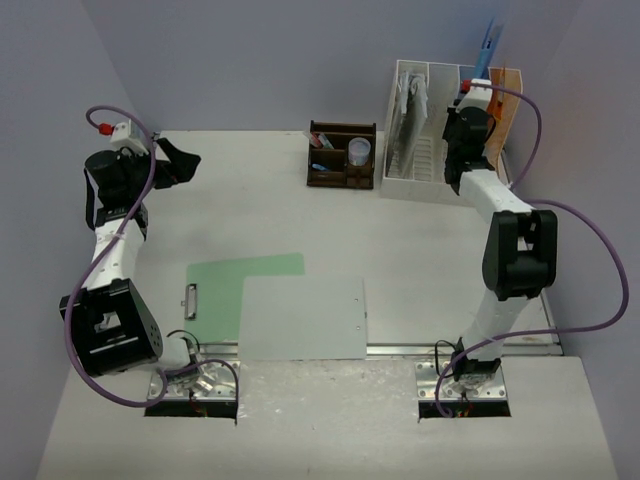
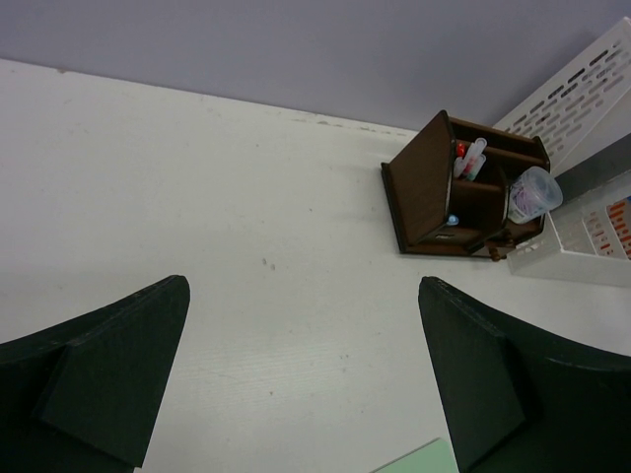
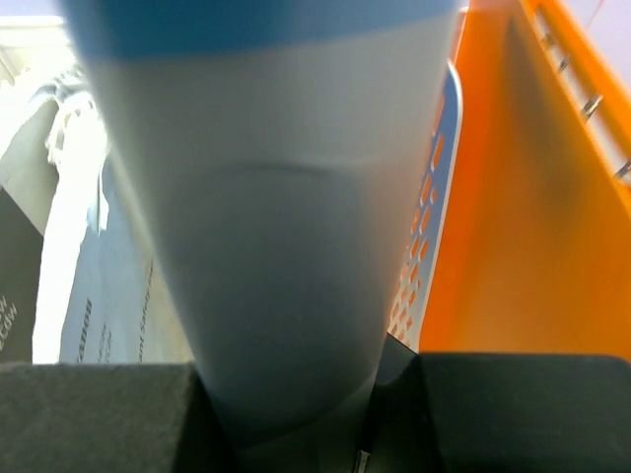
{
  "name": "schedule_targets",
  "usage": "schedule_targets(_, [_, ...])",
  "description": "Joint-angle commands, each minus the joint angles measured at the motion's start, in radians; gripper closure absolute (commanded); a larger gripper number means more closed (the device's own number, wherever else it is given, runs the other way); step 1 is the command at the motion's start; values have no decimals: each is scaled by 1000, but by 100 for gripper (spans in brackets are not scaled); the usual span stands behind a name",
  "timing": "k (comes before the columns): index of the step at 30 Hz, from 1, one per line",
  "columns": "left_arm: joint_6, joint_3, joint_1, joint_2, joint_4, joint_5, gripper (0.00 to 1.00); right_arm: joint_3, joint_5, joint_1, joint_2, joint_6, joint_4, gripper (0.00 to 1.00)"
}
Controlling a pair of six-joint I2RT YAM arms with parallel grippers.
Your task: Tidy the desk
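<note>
The desk (image 1: pixel 420 240) is the wide white tabletop. My right gripper (image 3: pixel 296 414) is shut on a pale blue folder (image 3: pixel 276 246), held upright over the white slotted file rack (image 1: pixel 425 135) at the back right; its top edge sticks up above the rack (image 1: pixel 488 45). An orange folder (image 3: pixel 513 217) stands just right of it in the rack. My left gripper (image 2: pixel 301 374) hangs open over bare desk at the far left (image 1: pixel 180 160), with nothing between its fingers. A green clipboard (image 1: pixel 245 270) and a white sheet (image 1: pixel 303 318) lie at the front middle.
A dark brown pen organizer (image 1: pixel 342 157) with pens and a clear cup stands at the back centre, left of the rack. Papers fill the rack's left slots. A metal rail (image 1: pixel 400 350) runs along the near edge. Purple walls close in on three sides.
</note>
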Motion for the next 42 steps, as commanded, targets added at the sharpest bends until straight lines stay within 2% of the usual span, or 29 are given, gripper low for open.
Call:
schedule_targets(1, [16,-4,-1,12,60,3,0,-34,-20,-6,-7,-5,152,100])
schedule_targets(8, [23,-15,-1,26,58,5,0,-171,-135,-53,-47,-78,271,100])
schedule_targets(15, [-1,-16,-1,35,59,11,0,-216,-183,-77,-48,-72,344,100])
schedule_targets(19, [-2,-14,-1,31,46,12,0,-195,-165,-80,-28,-25,322,100])
schedule_targets(23, [2,-9,-1,26,37,9,0,-118,-73,-80,-1,56,259,100])
schedule_targets(30, [-4,-7,-1,35,32,6,0,-120,46,-69,30,66,369,100])
schedule_targets(42, [-14,-1,-1,62,31,5,0,-186,-59,-67,77,-13,585,100])
